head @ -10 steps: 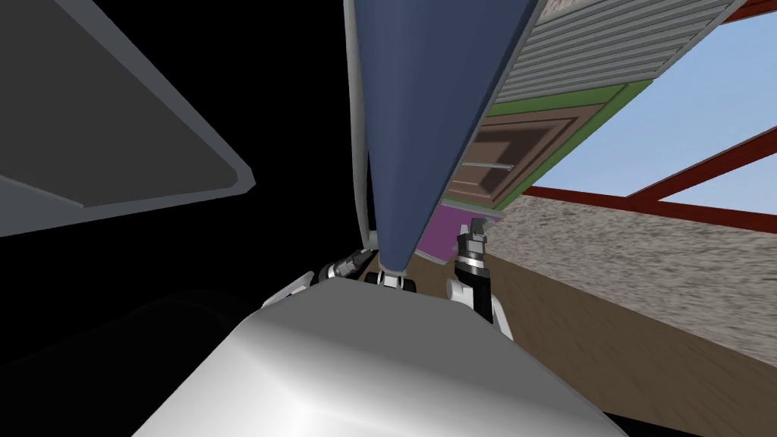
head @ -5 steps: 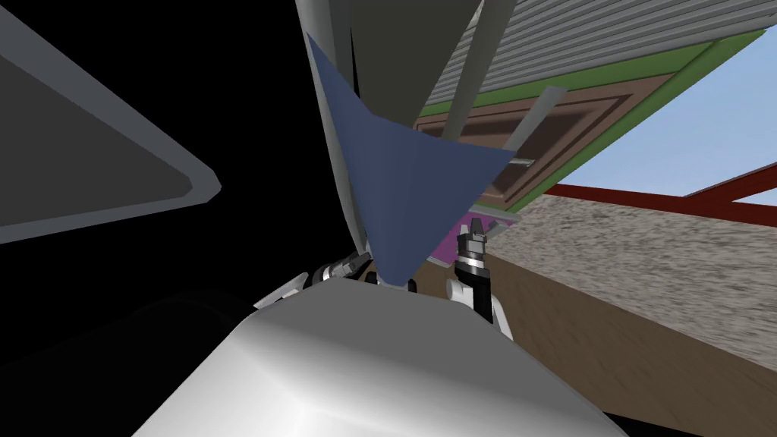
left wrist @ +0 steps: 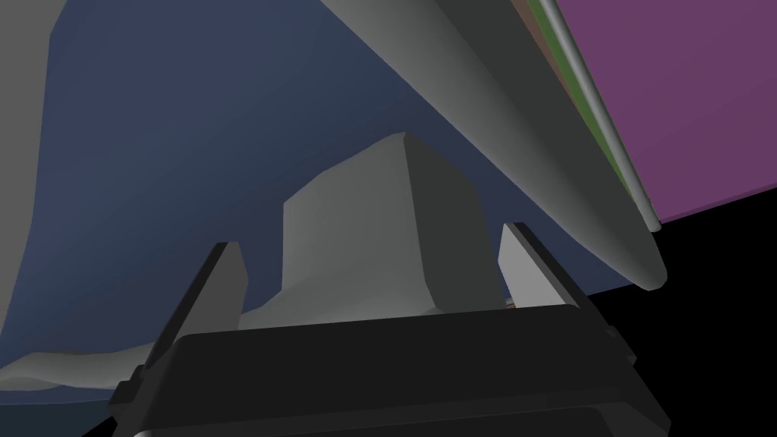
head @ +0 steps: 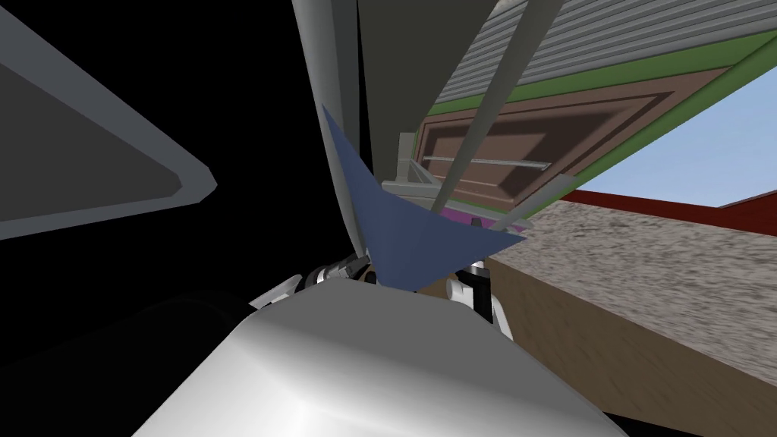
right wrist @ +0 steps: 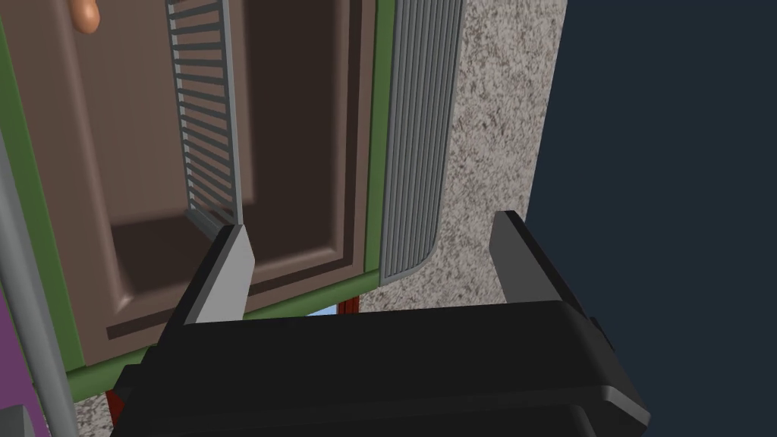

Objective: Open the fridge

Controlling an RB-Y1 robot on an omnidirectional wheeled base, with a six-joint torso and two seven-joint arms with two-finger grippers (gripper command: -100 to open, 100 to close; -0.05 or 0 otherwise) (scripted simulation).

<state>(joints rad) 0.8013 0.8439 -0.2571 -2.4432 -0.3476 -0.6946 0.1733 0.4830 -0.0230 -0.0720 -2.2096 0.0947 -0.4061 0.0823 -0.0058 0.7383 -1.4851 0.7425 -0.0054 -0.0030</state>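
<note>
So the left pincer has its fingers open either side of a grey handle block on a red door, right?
Not red. The left wrist view shows the left pincer with its fingers open either side of a grey handle block on a dark blue door.

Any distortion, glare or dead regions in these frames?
Head view: rolled, lines splay, black area left of the door has nothing drawn. Left wrist view: door dim, handle softly shaded. Right wrist view: flat light, no glare.
</note>
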